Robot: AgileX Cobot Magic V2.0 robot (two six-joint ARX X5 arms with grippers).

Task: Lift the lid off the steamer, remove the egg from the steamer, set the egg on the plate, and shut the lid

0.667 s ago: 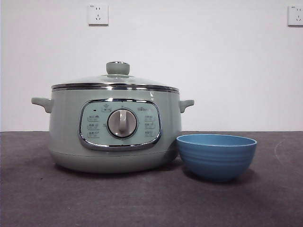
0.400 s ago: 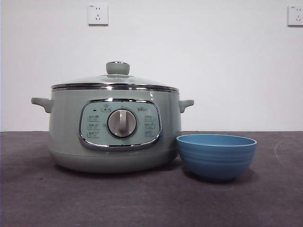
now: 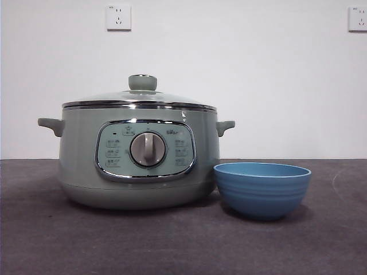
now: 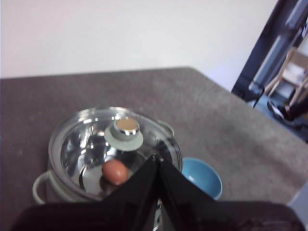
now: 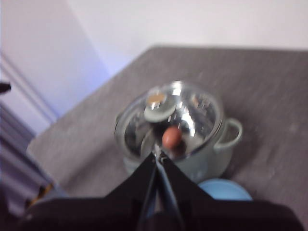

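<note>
Front view: the domed glass lid [image 3: 139,98] sits on the round sage-green steamer [image 3: 137,157], with the small blue bowl-like plate [image 3: 262,189] just beside it on the grey counter [image 3: 172,240].

Left wrist view: the left pincer [image 4: 157,161] hangs above, jaws closed, empty; a brown egg [image 4: 115,172] lies inside under the glass.

Right wrist view: the right pincer [image 5: 158,156] likewise is closed and empty.

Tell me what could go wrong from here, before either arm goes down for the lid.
The lid is still seated on the steamer and its only grip is the small knob; a slightly off-centre pinch could slip.

The blue bowl sits right beside the steamer, so a lid swung that way could knock it.

The egg lies loose in the steel pan; it may roll or crack under a hard squeeze. Both the left gripper and right gripper are shut and must open first.
</note>
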